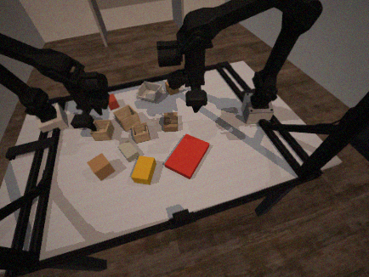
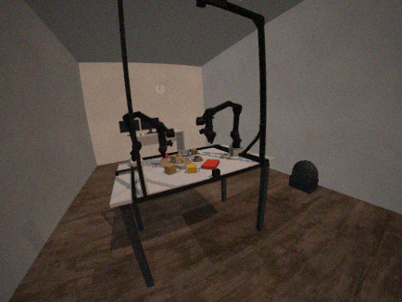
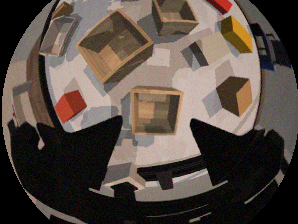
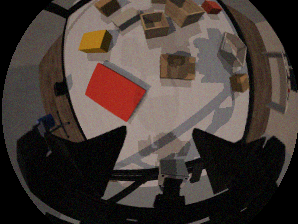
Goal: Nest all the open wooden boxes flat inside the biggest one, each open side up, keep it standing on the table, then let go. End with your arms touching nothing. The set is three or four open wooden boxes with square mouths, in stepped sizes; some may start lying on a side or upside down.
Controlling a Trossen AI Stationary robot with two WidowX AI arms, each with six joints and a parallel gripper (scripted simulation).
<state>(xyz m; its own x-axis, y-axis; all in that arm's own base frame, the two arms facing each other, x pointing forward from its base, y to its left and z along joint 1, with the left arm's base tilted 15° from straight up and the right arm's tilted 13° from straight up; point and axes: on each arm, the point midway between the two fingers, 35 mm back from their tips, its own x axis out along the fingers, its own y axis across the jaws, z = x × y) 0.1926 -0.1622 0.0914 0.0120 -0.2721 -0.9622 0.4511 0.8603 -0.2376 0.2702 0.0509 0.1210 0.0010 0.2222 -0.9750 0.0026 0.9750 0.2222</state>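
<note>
White tabletop, second-largest wooden box beside biggest box looks light, stiff; grip opposite walls; both end effectors apart.

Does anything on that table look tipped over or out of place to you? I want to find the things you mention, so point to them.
Yes, one thing: a small wooden box (image 1: 171, 127) (image 4: 170, 67) seems to lie on its side, its mouth not facing up like the open wooden boxes near it. Nothing looks spilled or visibly broken.
</note>
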